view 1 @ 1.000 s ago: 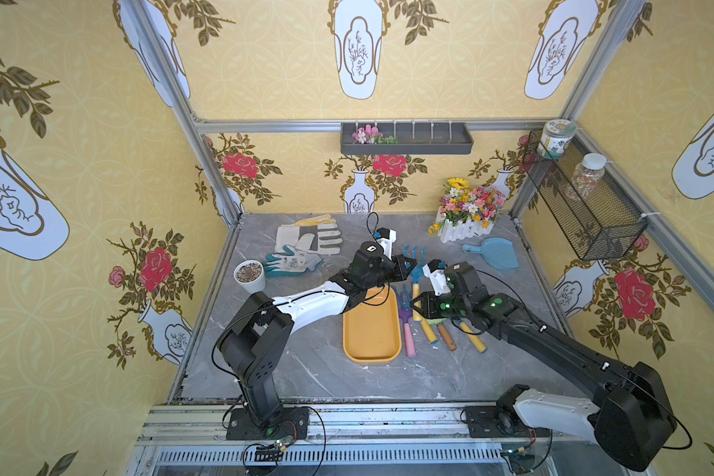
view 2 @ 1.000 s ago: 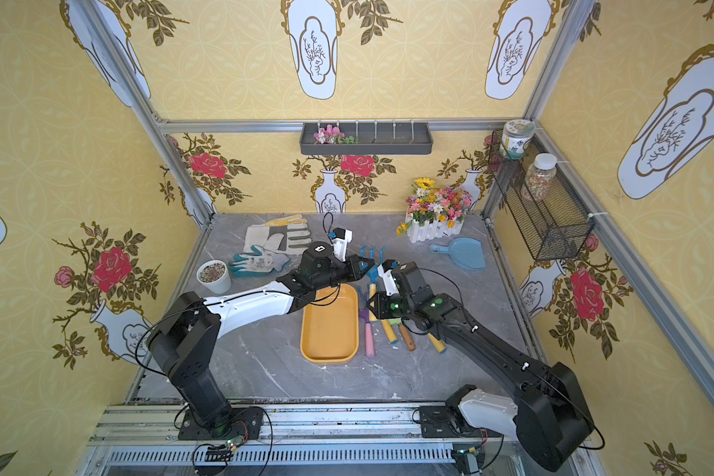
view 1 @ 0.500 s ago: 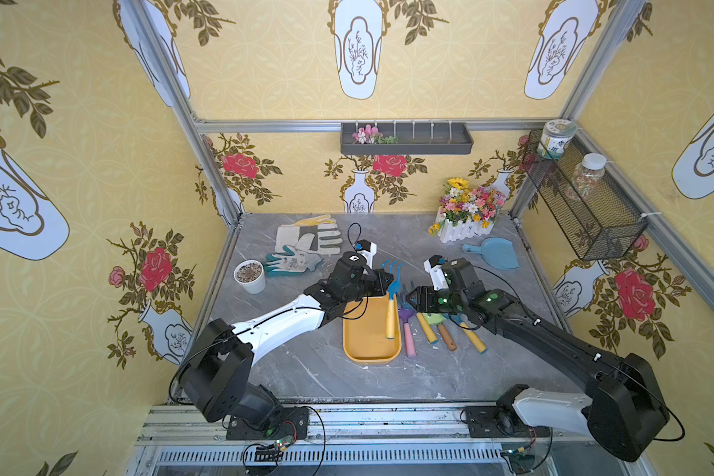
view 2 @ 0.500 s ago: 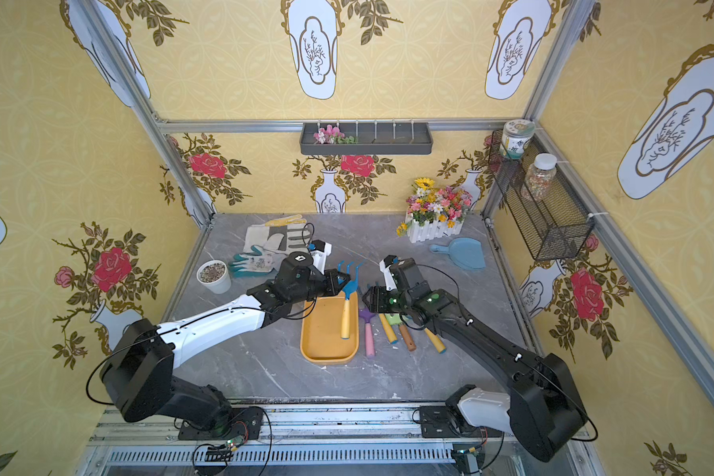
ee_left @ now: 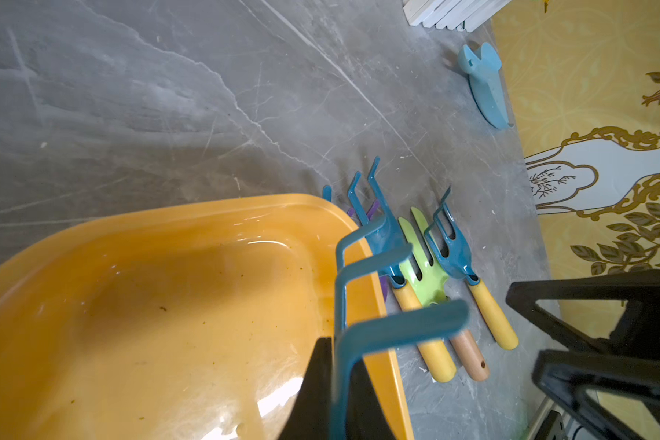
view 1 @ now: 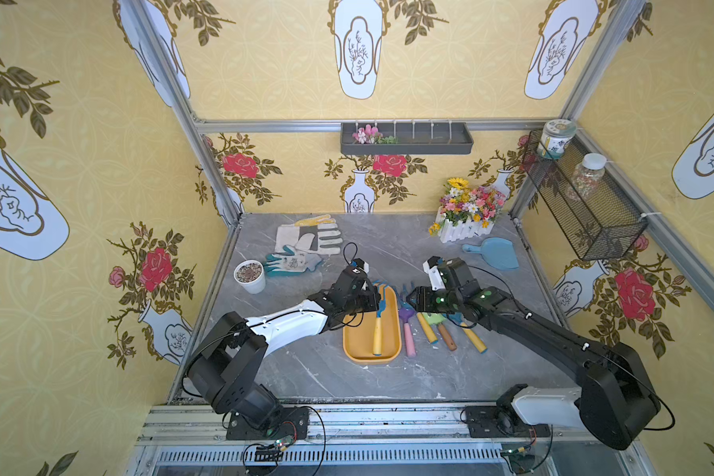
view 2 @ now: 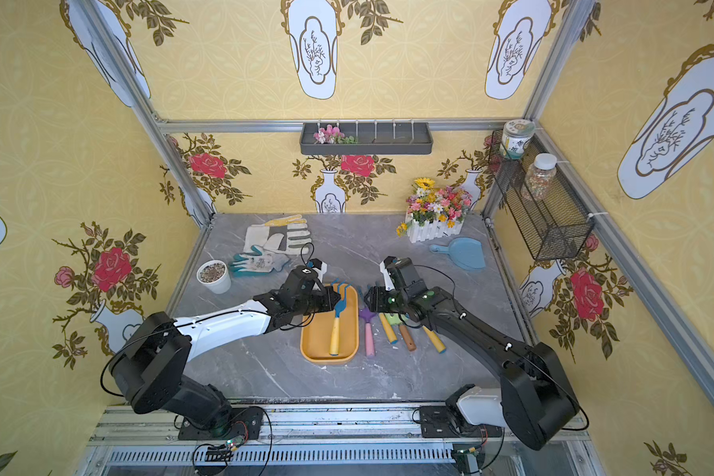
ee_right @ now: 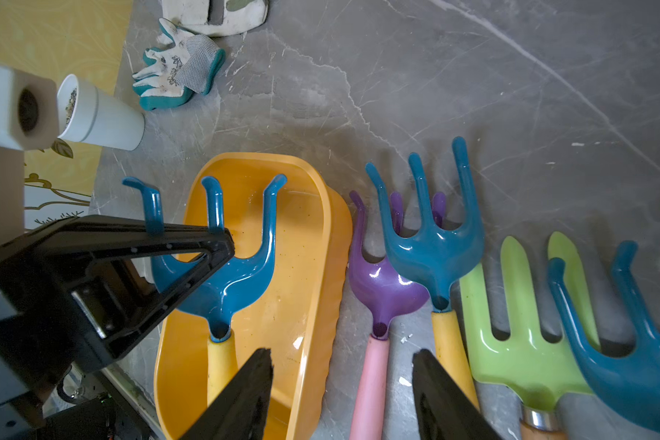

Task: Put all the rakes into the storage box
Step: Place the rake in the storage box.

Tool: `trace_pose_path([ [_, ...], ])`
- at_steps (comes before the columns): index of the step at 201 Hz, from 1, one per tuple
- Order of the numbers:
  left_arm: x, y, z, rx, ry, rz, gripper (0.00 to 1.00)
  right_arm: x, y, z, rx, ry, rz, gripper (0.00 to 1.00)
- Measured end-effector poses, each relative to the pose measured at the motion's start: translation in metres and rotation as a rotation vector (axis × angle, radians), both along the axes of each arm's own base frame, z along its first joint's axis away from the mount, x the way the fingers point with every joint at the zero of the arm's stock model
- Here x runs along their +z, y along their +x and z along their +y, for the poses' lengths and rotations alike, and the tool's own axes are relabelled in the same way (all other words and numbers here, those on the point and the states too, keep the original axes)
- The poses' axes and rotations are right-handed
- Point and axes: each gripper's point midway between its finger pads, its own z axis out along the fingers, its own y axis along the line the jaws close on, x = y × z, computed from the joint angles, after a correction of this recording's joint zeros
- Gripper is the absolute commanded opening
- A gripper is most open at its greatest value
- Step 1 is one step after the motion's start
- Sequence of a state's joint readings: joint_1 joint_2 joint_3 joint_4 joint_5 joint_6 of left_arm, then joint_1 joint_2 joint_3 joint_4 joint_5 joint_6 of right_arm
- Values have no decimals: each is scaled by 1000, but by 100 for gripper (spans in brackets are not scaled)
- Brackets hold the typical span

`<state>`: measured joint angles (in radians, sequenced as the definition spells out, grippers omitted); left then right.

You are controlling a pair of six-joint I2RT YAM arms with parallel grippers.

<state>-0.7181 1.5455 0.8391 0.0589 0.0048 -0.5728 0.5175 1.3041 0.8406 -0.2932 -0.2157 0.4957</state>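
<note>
Yellow flowery wallpaper all round, with a grey marble-look desk (view 1: 306, 371) in the middle of it. The orange storage box (view 1: 372, 360) sits about mid-desk, a bit toward the front edge, with its long side running front to back.

The rake (view 1: 377, 329) is lined up the same way. Its yellow handle points at the front edge and dips down inside the box, and the blue head is at the box's back end, tilted up. The left gripper (view 1: 375, 297) is clamped on the head around the prongs, reaching in from the desk's left side, so that's the arm doing the work.

In the right wrist view the head looks to be over the back rim, with one prong out past the rim. My guess is that letting go hinges on easing it a touch toward the front, so the head drops inside and not on the rim. Can't tell if the handle tip touches the box floor.

The right gripper (view 1: 411, 297) has its jaws apart with nothing between them. It hangs just beside the box on the right, over the heads of the spare tools (view 1: 437, 329) lying parallel to it. It's near the rake head but apart from it.
</note>
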Motion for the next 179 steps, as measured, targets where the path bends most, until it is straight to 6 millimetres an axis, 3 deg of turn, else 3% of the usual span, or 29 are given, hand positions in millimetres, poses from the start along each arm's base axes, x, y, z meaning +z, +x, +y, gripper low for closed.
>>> trace_pose_path([
  [87, -46, -16, -3, -62, 46, 115, 0, -18, -7, -11, -24, -55, 38, 62],
  [133, -47, -8, -11, -76, 53, 112, 25, -36, -10, -13, -31, -95, 75, 62],
  [160, -44, 2, -18, -79, 64, 110, 46, -55, -14, -15, -31, -142, 123, 62],
  [179, -40, 9, -23, -75, 71, 110, 48, -69, -19, -17, -43, -171, 171, 62],
])
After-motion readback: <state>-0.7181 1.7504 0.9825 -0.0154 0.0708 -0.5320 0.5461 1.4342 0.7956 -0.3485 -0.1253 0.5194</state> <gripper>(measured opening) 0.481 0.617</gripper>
